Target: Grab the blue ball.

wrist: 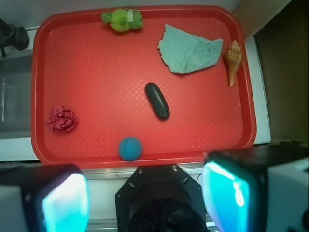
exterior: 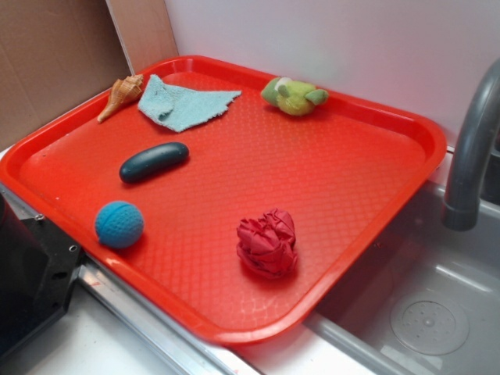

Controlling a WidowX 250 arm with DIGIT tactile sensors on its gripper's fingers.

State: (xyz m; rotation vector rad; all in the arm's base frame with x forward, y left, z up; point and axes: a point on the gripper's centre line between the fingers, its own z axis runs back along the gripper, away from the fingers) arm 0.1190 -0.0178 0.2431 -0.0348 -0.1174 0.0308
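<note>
A plain white wall (exterior: 328,39) stands behind the work area, with a brown cardboard panel (exterior: 47,55) at its left. To the right lies a grey metal sink (exterior: 437,312) with a curved grey faucet (exterior: 473,148).

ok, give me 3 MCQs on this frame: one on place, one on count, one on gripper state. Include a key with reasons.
1. Where on the red tray is the blue ball?
A. Beside the green toy
B. On the cloth
C. Near the edge closest to the robot base

2. How many loose things lie on the tray?
A. Four
B. Six
C. Eight

3. What is the gripper doing?
A. Open, holding nothing
B. Shut on the ball
C. Shut on the shell

Key: C, the ball sits by the rim next to the black base. B, ball, dark capsule, red wad, cloth, shell, green toy. A, wrist view shows its fingers spread, nothing between them.
</note>
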